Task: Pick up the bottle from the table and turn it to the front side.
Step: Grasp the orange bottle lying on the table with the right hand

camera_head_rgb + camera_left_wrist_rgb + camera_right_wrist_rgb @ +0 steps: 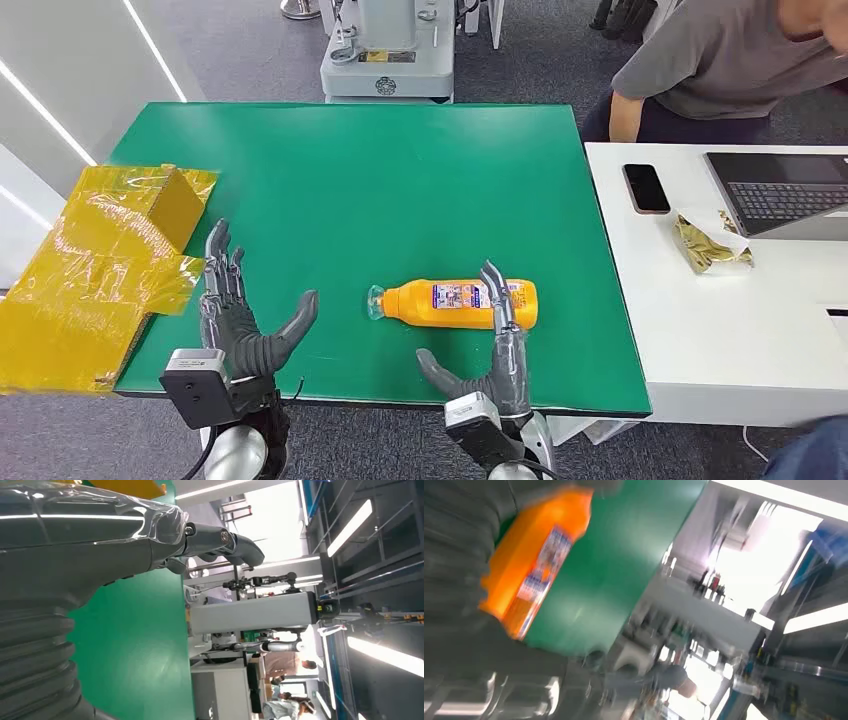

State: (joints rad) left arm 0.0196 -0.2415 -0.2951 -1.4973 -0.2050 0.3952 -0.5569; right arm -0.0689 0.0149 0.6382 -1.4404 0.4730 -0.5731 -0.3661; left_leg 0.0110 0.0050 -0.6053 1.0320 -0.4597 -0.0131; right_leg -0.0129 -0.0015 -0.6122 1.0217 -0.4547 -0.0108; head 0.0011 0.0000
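An orange bottle (455,303) with a clear cap and a printed label lies on its side on the green table (400,190), cap pointing left. My right hand (490,365) hovers open at the table's near edge just in front of the bottle, fingers (497,300) stretched up over its right half, thumb spread to the left. The right wrist view shows the blurred bottle (536,560) close beside my palm. My left hand (235,320) stands open near the table's front left, fingers apart, holding nothing; its thumb (225,542) sticks out over the green top.
Crumpled yellow wrapping (100,270) covers the table's left edge. A white table (700,330) on the right carries a phone (646,187), a laptop (785,190) and a small packet (710,245). A person (720,65) sits behind it. A grey machine base (388,60) stands beyond the far edge.
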